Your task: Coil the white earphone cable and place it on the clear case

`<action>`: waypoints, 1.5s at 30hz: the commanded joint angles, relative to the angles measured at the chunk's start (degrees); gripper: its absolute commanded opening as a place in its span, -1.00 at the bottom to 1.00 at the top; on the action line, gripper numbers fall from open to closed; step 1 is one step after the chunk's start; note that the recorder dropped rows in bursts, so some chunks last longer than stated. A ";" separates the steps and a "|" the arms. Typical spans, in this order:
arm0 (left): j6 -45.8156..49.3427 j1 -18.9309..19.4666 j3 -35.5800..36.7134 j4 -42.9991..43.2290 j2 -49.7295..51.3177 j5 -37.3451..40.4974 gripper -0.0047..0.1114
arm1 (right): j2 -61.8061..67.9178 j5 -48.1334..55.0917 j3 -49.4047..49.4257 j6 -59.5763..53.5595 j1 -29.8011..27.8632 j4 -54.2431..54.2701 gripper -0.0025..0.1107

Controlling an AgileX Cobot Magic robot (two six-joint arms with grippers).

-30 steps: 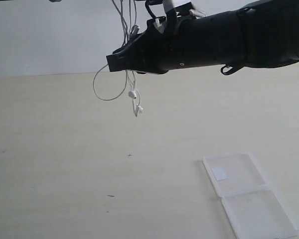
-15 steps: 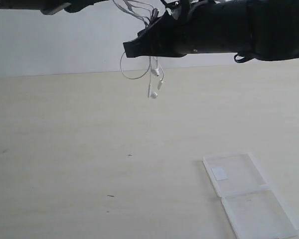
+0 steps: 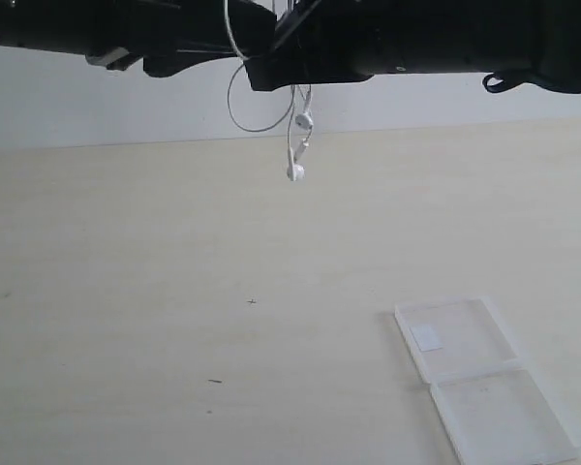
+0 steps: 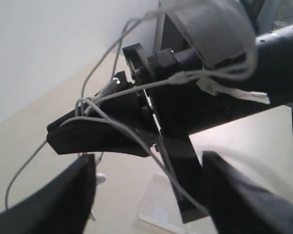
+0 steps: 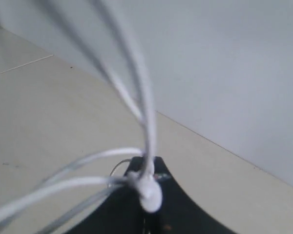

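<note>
Overhead, pinching the white earphone cable (image 3: 293, 145) in the right pincer (image 3: 259, 76), pressed together on the strands. Draped in loops around that pincer, with both earbuds (image 3: 295, 172) dangling just below its tip. Facing it with the left pincer (image 4: 149, 158) spread wide, gripping nothing, strands crossing in front. Well below the right pincer, off toward its arm's side, on the table (image 3: 126, 291): the clear case (image 3: 504, 418), lying opened flat, a small white sticker (image 3: 426, 337) on one half, cable well apart from it.

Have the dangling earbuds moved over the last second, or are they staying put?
Yes. The hanging earbud end of the white earphone cable has risen and shifted slightly right in the exterior view, ending higher above the clear case, which has stayed in place.
</note>
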 commanded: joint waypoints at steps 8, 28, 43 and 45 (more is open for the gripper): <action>-21.81 -0.33 -0.35 20.72 0.17 -1.08 0.22 | -0.46 -1.73 -0.35 0.12 -0.04 -5.70 -0.96; -45.38 4.35 -0.35 49.76 -1.36 1.89 0.16 | -2.69 11.75 -0.39 66.08 -2.43 -82.94 -0.96; -47.78 4.35 2.33 55.17 -0.21 -2.52 -0.92 | -11.34 60.71 -11.28 83.77 -2.43 -90.64 -0.96; -47.78 4.35 3.13 54.84 -0.21 -3.22 -0.92 | -12.33 60.71 -10.88 84.85 -2.43 -90.36 -0.96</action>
